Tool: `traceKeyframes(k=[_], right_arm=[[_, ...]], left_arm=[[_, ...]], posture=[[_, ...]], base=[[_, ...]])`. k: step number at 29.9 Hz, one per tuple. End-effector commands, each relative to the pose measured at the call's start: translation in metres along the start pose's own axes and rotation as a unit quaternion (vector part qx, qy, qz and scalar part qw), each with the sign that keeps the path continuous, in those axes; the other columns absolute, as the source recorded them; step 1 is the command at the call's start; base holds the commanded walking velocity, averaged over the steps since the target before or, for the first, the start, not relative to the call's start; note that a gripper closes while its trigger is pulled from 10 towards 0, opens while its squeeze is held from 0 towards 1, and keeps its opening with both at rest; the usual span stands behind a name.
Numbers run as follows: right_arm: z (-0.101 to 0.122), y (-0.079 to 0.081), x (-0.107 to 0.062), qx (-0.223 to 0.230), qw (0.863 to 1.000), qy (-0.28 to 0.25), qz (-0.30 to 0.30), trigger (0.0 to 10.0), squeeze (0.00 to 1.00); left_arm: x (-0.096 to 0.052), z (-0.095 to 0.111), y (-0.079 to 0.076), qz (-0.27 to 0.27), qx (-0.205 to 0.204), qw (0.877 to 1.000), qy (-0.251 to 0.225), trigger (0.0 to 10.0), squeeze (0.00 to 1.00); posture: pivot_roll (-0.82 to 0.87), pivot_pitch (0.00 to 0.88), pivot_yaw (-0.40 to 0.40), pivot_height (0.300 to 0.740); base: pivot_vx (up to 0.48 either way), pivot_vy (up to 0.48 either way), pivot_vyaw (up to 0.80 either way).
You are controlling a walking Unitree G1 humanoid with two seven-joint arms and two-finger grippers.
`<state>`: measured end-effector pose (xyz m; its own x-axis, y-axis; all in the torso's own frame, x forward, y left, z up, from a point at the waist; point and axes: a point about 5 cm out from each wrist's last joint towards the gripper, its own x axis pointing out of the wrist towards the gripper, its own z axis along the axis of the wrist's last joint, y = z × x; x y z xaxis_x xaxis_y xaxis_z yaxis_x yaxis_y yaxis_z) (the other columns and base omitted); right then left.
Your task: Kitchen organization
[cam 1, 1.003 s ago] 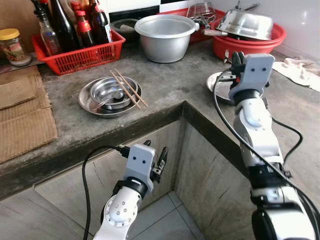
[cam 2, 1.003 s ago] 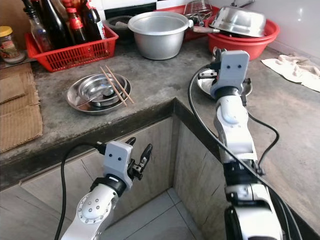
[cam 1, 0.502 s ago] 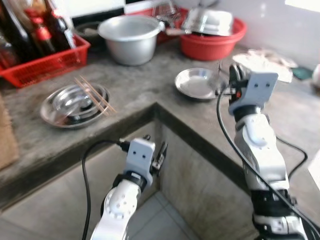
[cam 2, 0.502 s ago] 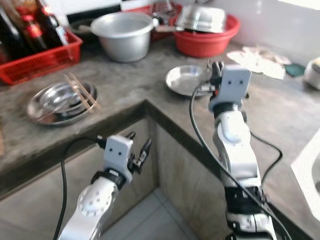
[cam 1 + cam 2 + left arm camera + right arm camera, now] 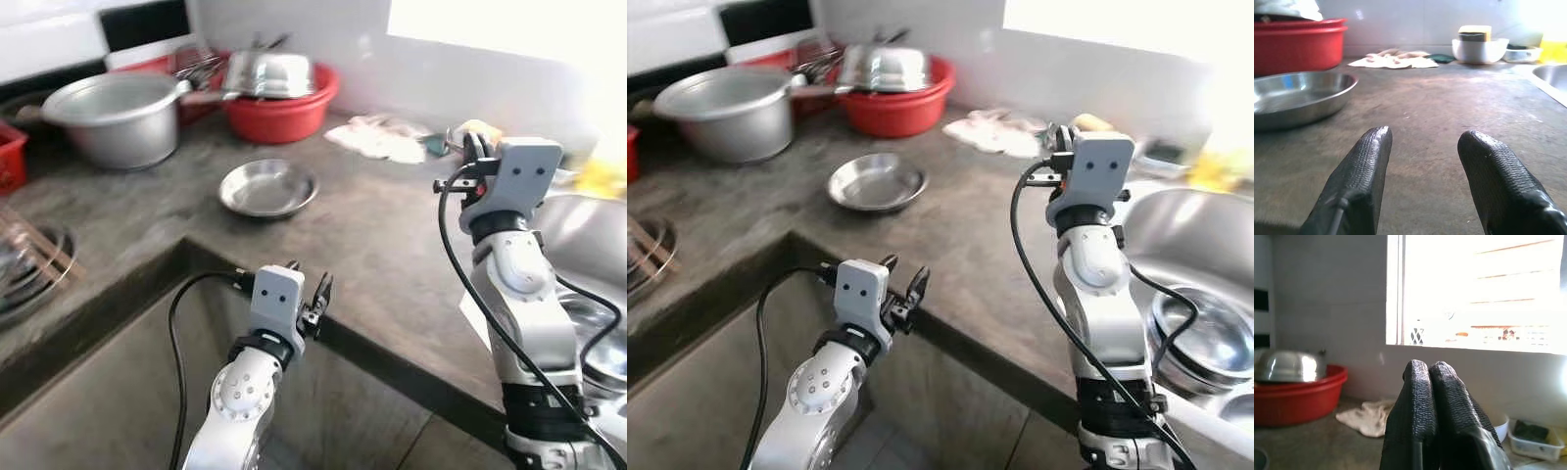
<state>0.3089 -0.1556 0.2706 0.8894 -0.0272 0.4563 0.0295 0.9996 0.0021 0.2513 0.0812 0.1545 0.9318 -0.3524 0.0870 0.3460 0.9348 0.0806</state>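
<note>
Shallow round stainless-steel dish [image 5: 267,187] lies alone on the grey concrete counter [image 5: 392,245], near the red plastic basin [image 5: 284,108]. It is judged light, stiff and slippery, best pinched at its thin flared rim. The left gripper [image 5: 1422,171] is held at the counter's edge, jaws spread and empty, well short of the dish. The right gripper [image 5: 1427,396] is raised near the steel sink [image 5: 1205,255], jaws pressed together. The basin's contents are hard to make out, and glare washes out the window side.
</note>
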Motion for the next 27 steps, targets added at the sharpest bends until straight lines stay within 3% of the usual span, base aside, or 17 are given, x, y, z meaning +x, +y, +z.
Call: traceKeyframes(k=[1, 11, 16, 23, 27], right_arm=[[0.0016, 0.0022, 0.0, -0.003, 1.0, 0.004, 0.002, 0.0, 0.0], [0.0, 0.0027, -0.0022, -0.009, 1.0, 0.019, -0.003, 0.0, 0.0], [-0.0027, 0.0031, -0.0034, -0.009, 1.0, 0.028, -0.006, 0.0, 0.0], [-0.0053, 0.0046, -0.0048, -0.012, 0.999, 0.036, -0.006, 0.0, 0.0], [-0.0065, 0.0043, -0.0051, -0.025, 0.999, 0.042, -0.009, 0.0, 0.0]], left_arm=[[-0.0008, 0.0001, 0.0015, 0.002, -0.002, 1.0, -0.001, 10.0, 0.0], [0.0009, -0.0002, 0.0017, 0.004, 0.015, 1.0, -0.003, 10.0, 0.0], [0.0009, -0.0008, 0.0008, 0.0, 0.0, 1.0, -0.001, 10.0, 0.0], [0.0025, 0.0, 0.002, -0.002, 0.003, 1.0, -0.002, 10.0, 0.0], [0.0038, 0.0, 0.0037, 0.002, 0.011, 1.0, -0.001, 10.0, 0.0]], posture=[[0.03, 0.041, -0.01, 0.74], [0.03, 0.052, -0.008, 0.74], [0.03, 0.053, -0.008, 0.74], [0.03, 0.05, -0.003, 0.74], [0.03, 0.05, -0.003, 0.74]], base=[[0.0, 0.48, -0.74], [0.0, 0.0, -0.73], [0.0, 0.0, -0.73], [0.0, 0.479, -0.74], [0.0, 0.0, -0.72]])
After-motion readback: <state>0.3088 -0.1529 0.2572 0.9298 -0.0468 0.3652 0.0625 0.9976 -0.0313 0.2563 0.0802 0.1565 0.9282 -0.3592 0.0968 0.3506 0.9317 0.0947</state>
